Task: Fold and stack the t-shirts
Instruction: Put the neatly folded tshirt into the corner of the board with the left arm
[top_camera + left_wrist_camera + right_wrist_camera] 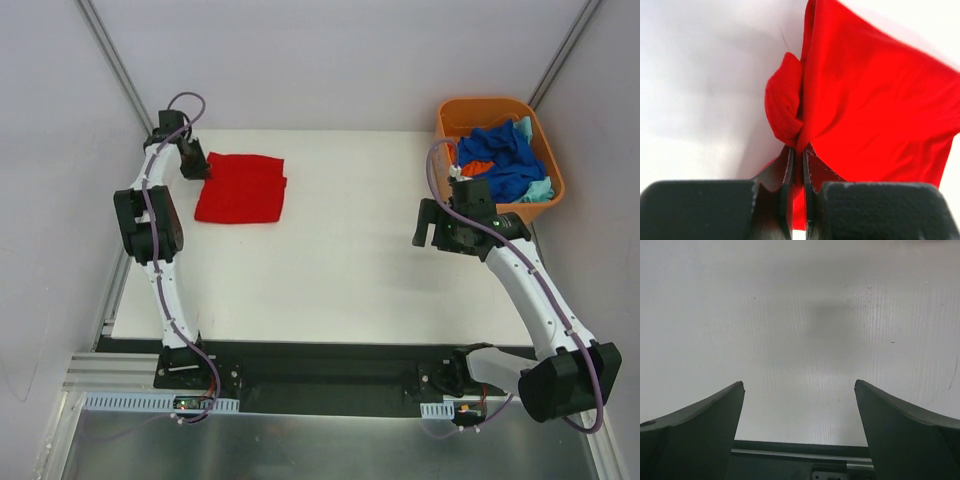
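Observation:
A folded bright red t-shirt [240,187] lies on the white table at the back left. My left gripper [197,170] sits at its left edge, shut on a bunched fold of the red t-shirt [870,115]; the cloth is pinched between the two fingertips [788,165] in the left wrist view. A royal blue t-shirt [505,160], with orange and pale teal cloth under it, is heaped in the orange tub [458,111] at the back right. My right gripper [428,224] hangs open over bare table left of the tub, nothing between its fingers [715,415].
The white table [350,260] ends at a black rail along its near edge. Grey walls with metal struts close in the back and sides.

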Motion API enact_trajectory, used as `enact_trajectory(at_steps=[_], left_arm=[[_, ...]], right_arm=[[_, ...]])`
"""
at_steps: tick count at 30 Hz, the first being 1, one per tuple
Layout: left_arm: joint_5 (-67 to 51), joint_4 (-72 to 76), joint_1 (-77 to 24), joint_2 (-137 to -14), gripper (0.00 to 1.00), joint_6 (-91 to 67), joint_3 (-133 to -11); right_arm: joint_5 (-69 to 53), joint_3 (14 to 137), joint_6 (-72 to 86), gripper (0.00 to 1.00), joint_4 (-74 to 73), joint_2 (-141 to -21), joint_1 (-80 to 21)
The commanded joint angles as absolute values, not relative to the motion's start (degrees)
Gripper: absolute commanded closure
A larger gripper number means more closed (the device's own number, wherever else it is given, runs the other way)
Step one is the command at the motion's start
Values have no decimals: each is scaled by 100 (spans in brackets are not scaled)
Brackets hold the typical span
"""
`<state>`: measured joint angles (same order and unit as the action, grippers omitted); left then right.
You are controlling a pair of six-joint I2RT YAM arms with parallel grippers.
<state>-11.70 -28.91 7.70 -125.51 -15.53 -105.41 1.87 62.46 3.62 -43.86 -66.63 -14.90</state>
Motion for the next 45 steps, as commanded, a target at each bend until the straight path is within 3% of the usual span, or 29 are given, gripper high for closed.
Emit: enact_trajectory(at_steps=[1, 8, 12, 15, 16, 17, 18, 19, 20, 28, 32, 36, 37, 40, 45], left_arm=[[-747, -3603, 1124, -13444, 100, -677, -12021], [-748, -3894, 1749, -14308, 100, -817, -13805], [-546, -3745, 1810, -14458, 86, -668, -14317], [-27, -3552, 1793, -14283, 84, -642, -14405], [104, -3507, 1810, -14221, 75, -615, -14405], [279, -3481, 1802, -14160, 38, -598, -14405], [333, -3463, 1810, -14037, 19, -606, -14405], [360, -3454, 1802, -13967, 5, -633, -14397], [352, -3454, 1802, -13879, 1, -650, -14344], [-613, -3463, 1758, -11982, 1, -1545, -12808], [-405, -3454, 1346, -10585, 1, -2257, -10780], [648, -3244, 249, -8830, 1, -3136, -8556], [868, -3130, -485, -8589, 1, -3268, -7812], [2130, -3006, -2022, -7789, 1, -3444, -6694], [2461, -2655, -3137, -6639, 1, -3674, -5398]], right_arm=[[554, 6302, 483, 3, -4316, -6557, -1433], [957, 6153, 677, 3, -4245, -6407, -1424], [879, 6135, 764, 3, -4263, -6425, -1424], [993, 6065, 905, 3, -4324, -6434, -1424], [1002, 6047, 984, 3, -4368, -6416, -1424], [976, 6021, 1019, 3, -4368, -6381, -1433], [932, 5977, 1028, 3, -4377, -6355, -1424], [914, 5959, 1037, 3, -4377, -6285, -1433], [905, 5942, 1063, 3, -4386, -6232, -1424], [1098, 5810, 1178, 3, -4509, -5758, -1424], [1090, 5564, 1152, 3, -4272, -5485, -1424], [1107, 5090, 976, 3, -3728, -5020, -1415], [1177, 4924, 758, 3, -3370, -4775, -1415], [1774, 4194, 493, 3, -2684, -4370, -1363], [1644, 3359, 545, 3, -1996, -3912, -1292]])
